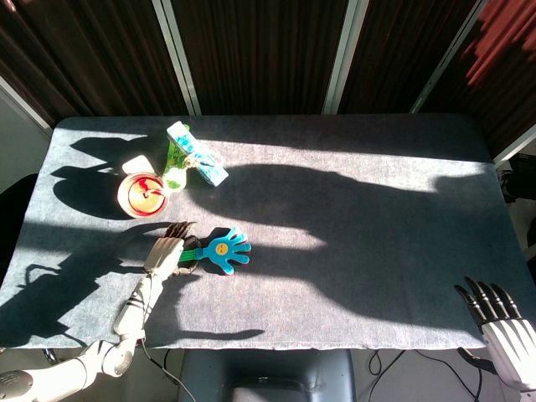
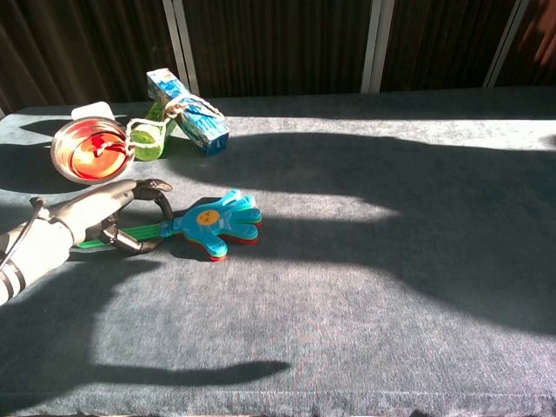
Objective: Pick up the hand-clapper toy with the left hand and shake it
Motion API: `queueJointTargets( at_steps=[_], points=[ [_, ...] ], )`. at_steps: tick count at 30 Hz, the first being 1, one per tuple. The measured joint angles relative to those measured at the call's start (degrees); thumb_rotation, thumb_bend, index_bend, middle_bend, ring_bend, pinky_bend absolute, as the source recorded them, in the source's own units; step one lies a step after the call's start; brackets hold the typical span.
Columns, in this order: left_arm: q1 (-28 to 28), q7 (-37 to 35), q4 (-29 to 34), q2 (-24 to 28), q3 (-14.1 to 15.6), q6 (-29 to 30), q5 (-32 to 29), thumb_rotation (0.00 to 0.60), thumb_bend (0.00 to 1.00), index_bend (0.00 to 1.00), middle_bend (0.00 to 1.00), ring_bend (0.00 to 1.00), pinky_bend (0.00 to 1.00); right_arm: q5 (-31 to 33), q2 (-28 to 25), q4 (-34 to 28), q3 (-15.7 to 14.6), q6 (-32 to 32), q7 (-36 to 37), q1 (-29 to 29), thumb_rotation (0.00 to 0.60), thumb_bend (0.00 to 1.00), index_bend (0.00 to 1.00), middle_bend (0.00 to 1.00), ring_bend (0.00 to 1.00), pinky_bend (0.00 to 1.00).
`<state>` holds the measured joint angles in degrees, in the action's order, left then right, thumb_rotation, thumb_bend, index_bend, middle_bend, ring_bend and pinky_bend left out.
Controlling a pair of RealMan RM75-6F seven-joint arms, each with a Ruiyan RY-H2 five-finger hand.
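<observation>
The left hand [image 2: 87, 221] is curling its fingers around the green handle of the clapper [image 2: 213, 224], which is lying on the counter [image 2: 365, 287] pointing toward three o'clock, blue palm away.

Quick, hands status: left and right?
Left hand: fingers closing around the clapper handle, toy on the table.
Right hand: open, holding nothing.

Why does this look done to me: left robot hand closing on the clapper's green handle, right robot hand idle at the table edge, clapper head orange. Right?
One thing is off: the clapper head is blue, with only a small orange face disc, as the chest view shows. The rest holds: the left robot hand is closing on the green handle, and the right robot hand sits idle at the table edge.
</observation>
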<state>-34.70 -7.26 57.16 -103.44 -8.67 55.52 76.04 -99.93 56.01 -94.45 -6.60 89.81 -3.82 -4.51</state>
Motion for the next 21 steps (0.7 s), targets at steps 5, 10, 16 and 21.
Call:
queueJointTargets(
  at_steps=[5,10,16,21],
  points=[
    [0.2,1.4,-0.5,-0.2,0.3,0.5,0.1,0.600,0.55,0.74,0.19,0.00,0.05,-0.1,0.0,0.0,0.0,0.1,0.0,0.0,0.600,0.19,0.00,0.00,0.00,0.00],
    [0.7,0.2,-1.4,-0.8,0.8,3.2,1.6,0.600,0.63,0.79,0.28,0.05,0.12,-0.2,0.0,0.1,0.0,0.3,0.1,-0.1,0.600,0.20,0.00,0.00,0.00,0.00],
    [1.4,-4.1,-3.9,-1.6,1.8,6.5,4.3,0.600,0.64,0.80,0.52,0.25,0.23,-0.4,0.0,0.1,-0.1,0.3,0.1,-0.1,0.600,0.20,0.00,0.00,0.00,0.00],
    [1.5,-7.9,-5.8,-2.1,2.5,7.7,6.0,0.600,0.65,0.80,0.60,0.30,0.30,-0.4,0.0,0.1,-0.1,0.2,0.1,-0.1,0.600,0.20,0.00,0.00,0.00,0.00]
  ],
)
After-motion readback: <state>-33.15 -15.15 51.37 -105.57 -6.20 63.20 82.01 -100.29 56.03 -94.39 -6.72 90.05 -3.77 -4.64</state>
